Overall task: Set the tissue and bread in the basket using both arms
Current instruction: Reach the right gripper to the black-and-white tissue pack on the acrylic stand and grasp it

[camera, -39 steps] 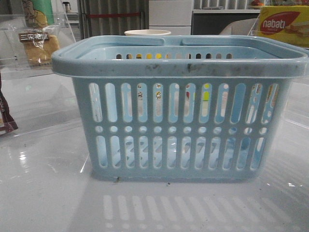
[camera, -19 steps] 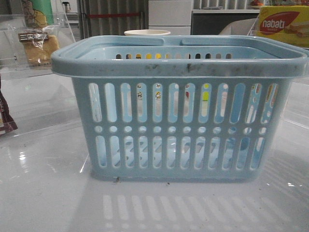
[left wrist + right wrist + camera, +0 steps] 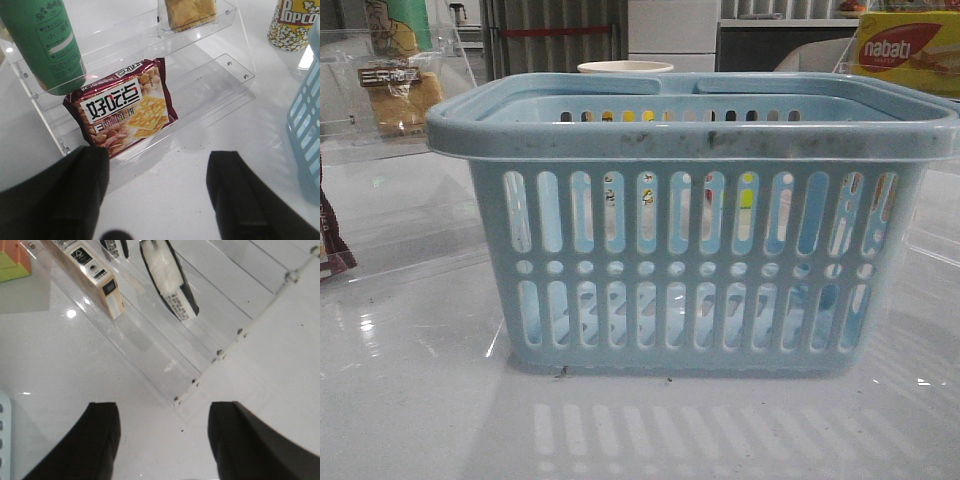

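Comparing with a second ago: the front view is unchanged, with the bread (image 3: 395,98) still in its bag on the clear acrylic shelf (image 3: 345,140), so neither item is grasped and the basket (image 3: 690,130) holds nothing of the task yet. Left gripper (image 3: 160,192) is wide open over the table; a red cracker packet (image 3: 122,107) is nearest, the bread beyond it on the upper tier. Right gripper (image 3: 162,440) is wide open, empty; a white tissue pack (image 3: 167,277) lies ahead on its own shelf.
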Robot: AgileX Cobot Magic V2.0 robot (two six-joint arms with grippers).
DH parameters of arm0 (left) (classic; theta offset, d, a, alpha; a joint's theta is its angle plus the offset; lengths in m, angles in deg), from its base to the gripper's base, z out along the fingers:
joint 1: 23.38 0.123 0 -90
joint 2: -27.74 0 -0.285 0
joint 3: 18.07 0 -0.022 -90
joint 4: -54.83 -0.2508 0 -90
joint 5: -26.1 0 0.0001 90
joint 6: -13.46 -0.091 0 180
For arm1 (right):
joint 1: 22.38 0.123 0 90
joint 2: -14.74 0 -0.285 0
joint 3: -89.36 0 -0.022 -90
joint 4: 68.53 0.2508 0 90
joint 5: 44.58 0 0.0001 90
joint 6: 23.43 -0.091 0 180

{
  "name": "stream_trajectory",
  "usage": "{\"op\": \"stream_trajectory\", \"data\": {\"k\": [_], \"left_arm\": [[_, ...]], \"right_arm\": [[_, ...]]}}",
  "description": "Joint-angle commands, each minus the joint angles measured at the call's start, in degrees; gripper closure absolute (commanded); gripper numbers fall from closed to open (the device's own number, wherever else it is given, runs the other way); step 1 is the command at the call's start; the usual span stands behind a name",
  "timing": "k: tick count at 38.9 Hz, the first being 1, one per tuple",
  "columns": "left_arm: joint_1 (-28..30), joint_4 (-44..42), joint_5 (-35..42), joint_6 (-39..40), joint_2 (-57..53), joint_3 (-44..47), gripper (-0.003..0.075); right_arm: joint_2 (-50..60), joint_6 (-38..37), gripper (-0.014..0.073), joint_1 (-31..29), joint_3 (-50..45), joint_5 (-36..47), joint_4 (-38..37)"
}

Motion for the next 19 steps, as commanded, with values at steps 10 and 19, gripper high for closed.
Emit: {"op": "stream_trajectory", "data": {"k": [10, 19], "left_arm": [[0.0, 0.6, 3.9, 0.1, 0.1, -1.9, 0.0255], [0.0, 0.6, 3.9, 0.1, 0.1, -1.9, 0.0255]], "right_arm": [[-14.6, 0.0, 0.0095, -0.4, 15.2, 3.5, -0.2], [-20.5, 0.0, 0.0095, -0.4, 21.3, 6.6, -0.3]]}}
